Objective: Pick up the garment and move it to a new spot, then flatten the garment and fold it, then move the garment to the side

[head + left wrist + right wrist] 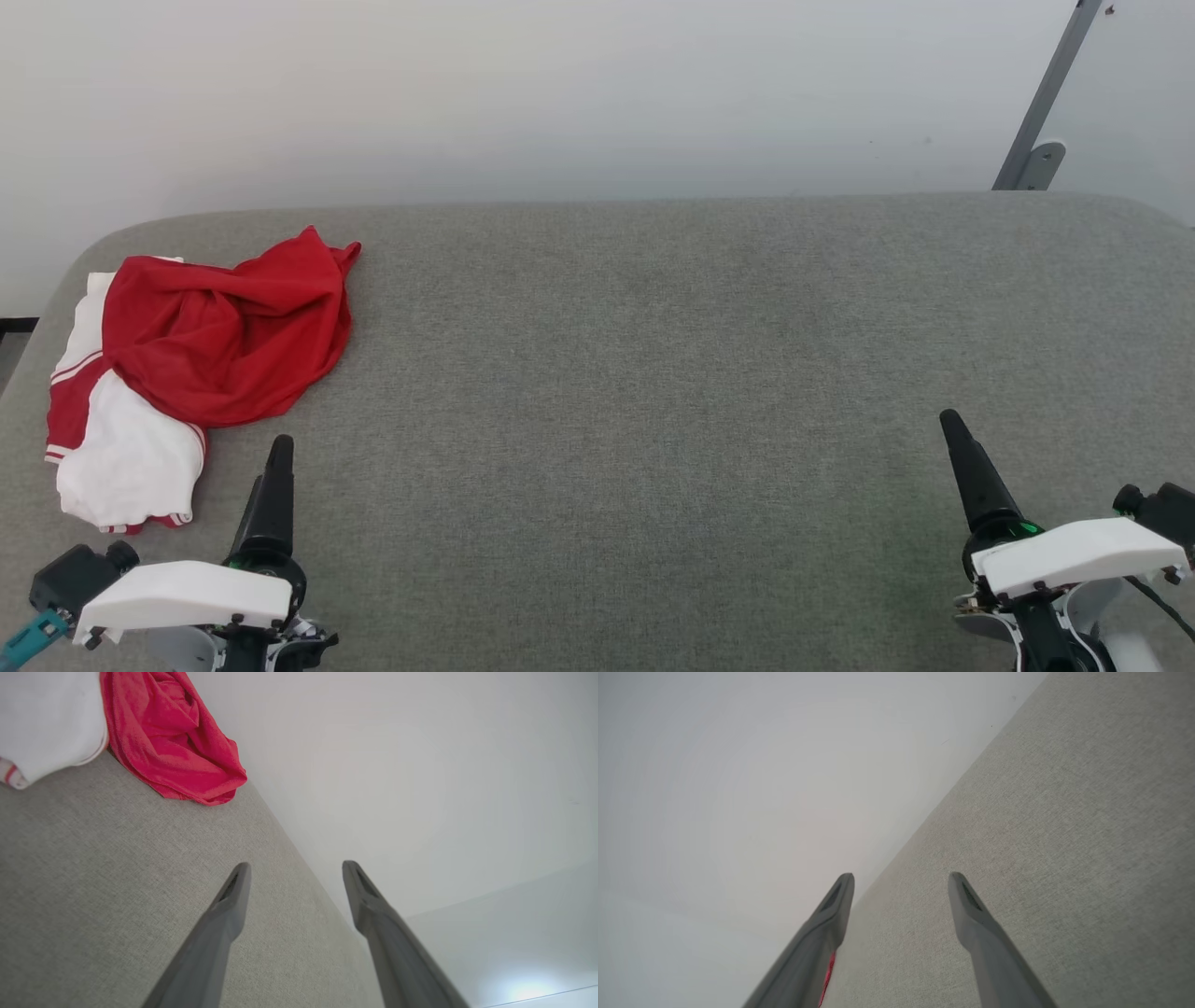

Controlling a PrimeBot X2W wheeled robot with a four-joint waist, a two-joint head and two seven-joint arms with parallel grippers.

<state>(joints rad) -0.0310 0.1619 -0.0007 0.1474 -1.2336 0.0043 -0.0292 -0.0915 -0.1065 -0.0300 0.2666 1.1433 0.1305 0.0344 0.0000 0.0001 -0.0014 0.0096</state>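
Your garment (205, 345) lies in a crumpled heap at the far left corner of the grey fabric worktop (653, 373), close to its rounded left edge and just short of the back edge. The red body is bunched on top and toward the right. A white sleeve with red-and-white striped trim spills out on the left and toward you. Your left gripper (295, 867) hovers low at the near left, near the heap but apart from it, a little to the right of the white sleeve's hem. In the left wrist view its fingers (233, 905) stand apart, and through the gap you see the worktop's edge and the pale wall (560, 93). In that view the red cloth and the white sleeve sit at the upper left, clear of both fingers. Your right gripper (901, 877) is at the near right of the worktop, well apart from the garment. Its fingers (971, 914) are also spread, with grey fabric and wall showing between them. A thin red sliver shows past the edge of one right finger in the right wrist view, too small for you to tell more. A grey metal strut (1046, 103) leans against the wall beyond the far right corner.
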